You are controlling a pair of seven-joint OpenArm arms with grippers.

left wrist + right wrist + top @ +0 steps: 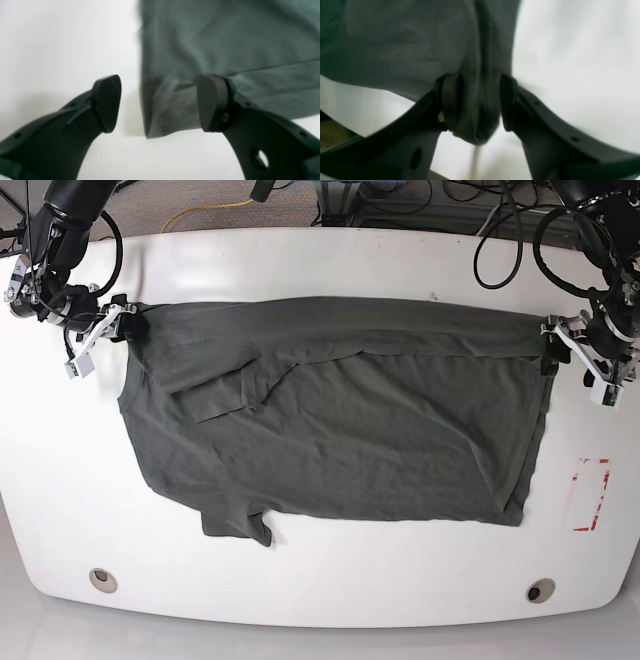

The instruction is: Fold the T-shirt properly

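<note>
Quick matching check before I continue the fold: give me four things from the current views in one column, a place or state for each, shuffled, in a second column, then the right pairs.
Things:
1. T-shirt
2. left gripper
3. right gripper
4. red-outlined rectangle

States or places:
A. jaws on either side of a bunched fold of cloth
B. marked on the white table, beyond the shirt's hem end
C. jaws wide apart over the shirt's corner, nothing between them
D. lying spread out, top edge folded over

Pairs: 1-D, 2-C, 3-A, 4-B

Soft matt cloth T-shirt [340, 420], smooth white table [320, 580]
</note>
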